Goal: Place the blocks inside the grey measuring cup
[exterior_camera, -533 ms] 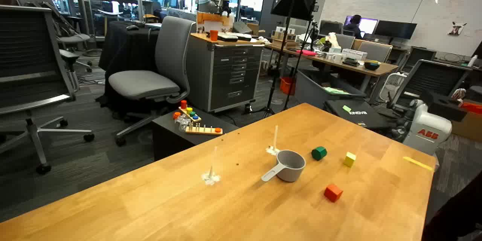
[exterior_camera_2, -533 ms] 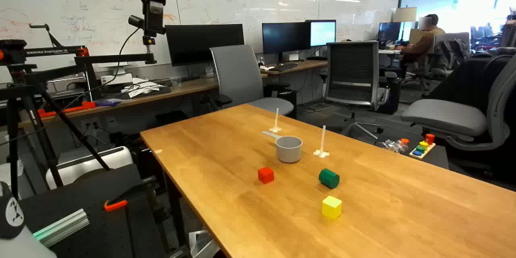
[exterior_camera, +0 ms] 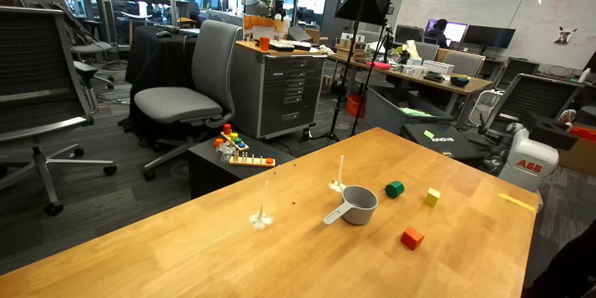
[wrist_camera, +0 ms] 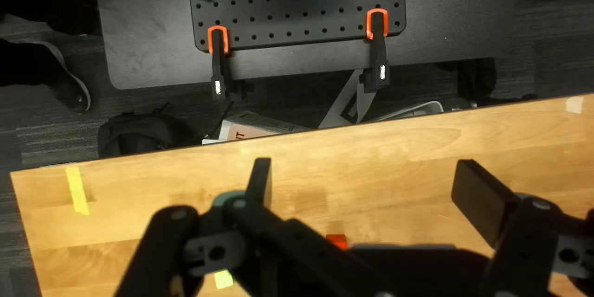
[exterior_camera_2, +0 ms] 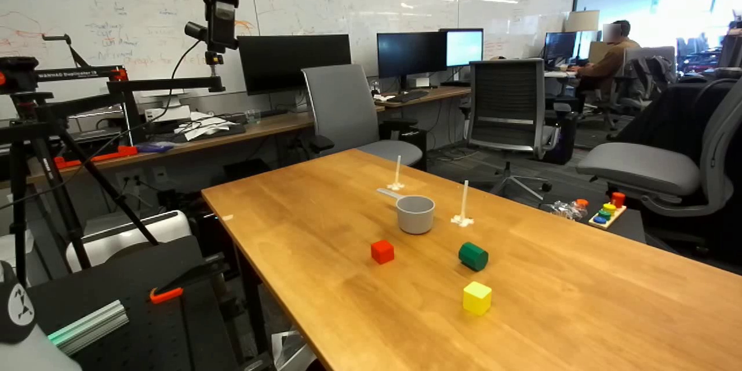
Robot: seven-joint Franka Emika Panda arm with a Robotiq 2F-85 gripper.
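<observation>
In an exterior view, grey measuring cup [exterior_camera: 359, 215] sits upright on the table [exterior_camera: 186, 251], inside partly visible. In an exterior view, red block [exterior_camera_2: 382, 251], green block [exterior_camera_2: 473, 256], yellow block [exterior_camera_2: 477, 298] lie loose, apart from it. Neither cup nor blocks have moved since a moment ago: zero placed, likely pre-pick. Wrist view: gripper [wrist_camera: 366, 178] fingers wide apart, holding nothing; only red and yellow blocks partly show.

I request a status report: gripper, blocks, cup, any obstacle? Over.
Gripper open, empty. Red block, yellow block, green block on table, outside cup. Two upright sticks near cup, possibly in the way.
</observation>
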